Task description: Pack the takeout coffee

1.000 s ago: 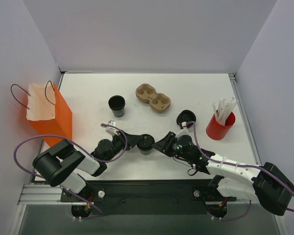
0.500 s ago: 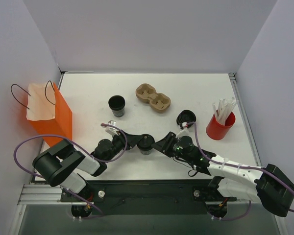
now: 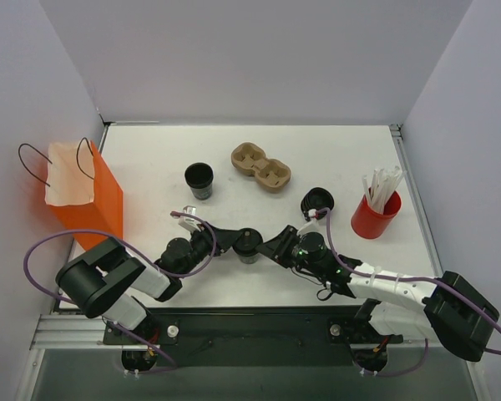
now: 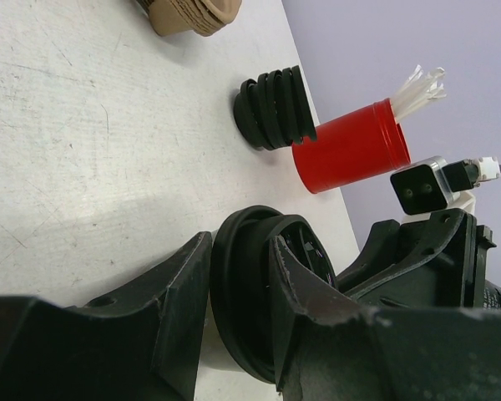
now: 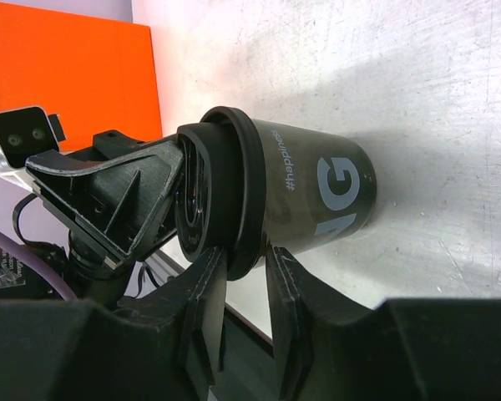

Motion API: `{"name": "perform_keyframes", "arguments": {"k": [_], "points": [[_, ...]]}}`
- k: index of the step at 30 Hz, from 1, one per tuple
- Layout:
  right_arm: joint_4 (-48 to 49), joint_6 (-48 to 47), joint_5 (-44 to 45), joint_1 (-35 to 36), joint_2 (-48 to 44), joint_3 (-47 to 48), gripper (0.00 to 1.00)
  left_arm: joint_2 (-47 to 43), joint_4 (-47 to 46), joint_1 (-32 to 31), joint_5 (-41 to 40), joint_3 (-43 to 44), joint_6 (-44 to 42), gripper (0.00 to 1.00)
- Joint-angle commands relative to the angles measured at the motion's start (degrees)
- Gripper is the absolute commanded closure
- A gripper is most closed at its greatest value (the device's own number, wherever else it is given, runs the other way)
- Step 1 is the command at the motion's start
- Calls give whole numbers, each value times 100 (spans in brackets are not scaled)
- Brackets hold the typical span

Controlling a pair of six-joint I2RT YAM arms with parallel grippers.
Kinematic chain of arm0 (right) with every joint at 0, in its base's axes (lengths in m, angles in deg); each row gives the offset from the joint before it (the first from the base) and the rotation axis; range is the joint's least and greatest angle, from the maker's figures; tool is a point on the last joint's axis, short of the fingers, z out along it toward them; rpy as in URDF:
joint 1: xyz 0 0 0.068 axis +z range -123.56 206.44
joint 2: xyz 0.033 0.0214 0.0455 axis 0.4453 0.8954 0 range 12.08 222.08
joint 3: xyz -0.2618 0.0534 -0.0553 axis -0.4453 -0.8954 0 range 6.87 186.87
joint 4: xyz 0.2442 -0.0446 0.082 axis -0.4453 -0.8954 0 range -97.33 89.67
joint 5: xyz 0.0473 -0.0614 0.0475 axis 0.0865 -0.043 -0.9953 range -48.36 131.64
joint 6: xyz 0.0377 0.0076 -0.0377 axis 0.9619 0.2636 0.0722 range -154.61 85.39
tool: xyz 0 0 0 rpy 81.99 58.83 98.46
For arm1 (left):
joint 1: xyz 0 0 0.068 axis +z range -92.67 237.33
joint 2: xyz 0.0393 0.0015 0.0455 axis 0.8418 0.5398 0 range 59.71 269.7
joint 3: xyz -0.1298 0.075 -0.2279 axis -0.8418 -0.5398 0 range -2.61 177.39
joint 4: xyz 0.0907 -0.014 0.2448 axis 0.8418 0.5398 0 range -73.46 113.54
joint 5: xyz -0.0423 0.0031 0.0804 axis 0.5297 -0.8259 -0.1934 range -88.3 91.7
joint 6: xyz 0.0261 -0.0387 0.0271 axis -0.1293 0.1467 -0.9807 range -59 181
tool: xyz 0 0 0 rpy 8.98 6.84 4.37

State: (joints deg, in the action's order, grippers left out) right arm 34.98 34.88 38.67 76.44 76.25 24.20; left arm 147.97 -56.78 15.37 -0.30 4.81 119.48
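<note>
Gripping takeout coffee [image 5: 317, 196]: left end effector [image 4: 240, 251]

light: bright, even | shadows: soft — left tool [image 4: 238, 251]: close-up, slightly blurred

The small black paper cup [image 5: 317, 196] has a faintly glossy skin, its round black plastic lid [image 5: 244, 167] smooth; the white desk [image 5: 417, 100] is matt and scuffed; the orange paper bag [image 5: 67, 75] matt.

Takeout coffee [image 3: 249, 245]: small black lidded cup, upright, table [image 3: 150, 159] near-centre; lid possibly not fully seated.
</note>
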Motion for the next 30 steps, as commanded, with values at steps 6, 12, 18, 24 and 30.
{"name": "perform_keyframes", "arguments": {"k": [6, 12, 18, 24, 30], "points": [[310, 91, 657, 54, 360, -572, 84, 884, 2068, -217, 305, -636, -434, 62], [546, -94, 797, 54, 571, -914, 93, 1192, 1725, -217, 349, -689, -399, 62], [583, -234, 938, 54, 1001, -1038, 100, 1447, 1435, -208, 367, -724, -355, 62], [373, -305, 981, 63, 1221, -1117, 100, 1518, 1311, -217, 376, -742, -346, 62], [-190, -217, 1025, 98, 1511, -1091, 100, 1456, 1355, -217, 376, -742, -363, 62]]}}
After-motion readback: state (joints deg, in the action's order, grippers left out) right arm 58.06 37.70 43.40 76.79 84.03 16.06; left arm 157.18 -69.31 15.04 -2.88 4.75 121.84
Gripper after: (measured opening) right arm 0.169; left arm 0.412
